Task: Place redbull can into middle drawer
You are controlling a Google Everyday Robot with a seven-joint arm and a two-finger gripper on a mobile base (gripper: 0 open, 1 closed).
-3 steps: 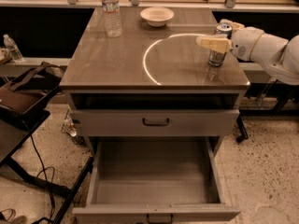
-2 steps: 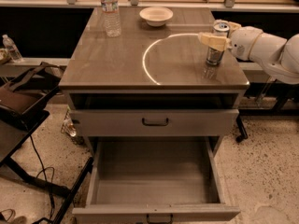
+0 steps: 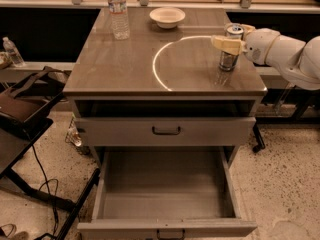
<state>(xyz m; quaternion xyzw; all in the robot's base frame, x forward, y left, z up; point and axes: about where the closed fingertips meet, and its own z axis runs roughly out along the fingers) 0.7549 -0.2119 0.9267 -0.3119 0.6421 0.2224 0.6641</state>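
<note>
The redbull can (image 3: 229,59) stands upright near the right edge of the cabinet top (image 3: 125,64). My gripper (image 3: 229,43) reaches in from the right and is shut on the can's upper part, with one pale finger (image 3: 223,43) across its front. The can's base is at or just above the surface; I cannot tell which. The middle drawer (image 3: 107,194) is pulled out wide below, its deep grey tray showing nothing inside, with its dark handle (image 3: 170,233) at the front edge.
A clear water bottle (image 3: 118,12) and a white bowl (image 3: 167,17) stand at the back of the top. The upper drawer front (image 3: 210,130) is closed. A black chair (image 3: 20,109) and cables are to the left, and another bottle (image 3: 12,51) is on a left shelf.
The gripper and the can have shifted slightly to the left together. The drawers, bottle and bowl have not moved.
</note>
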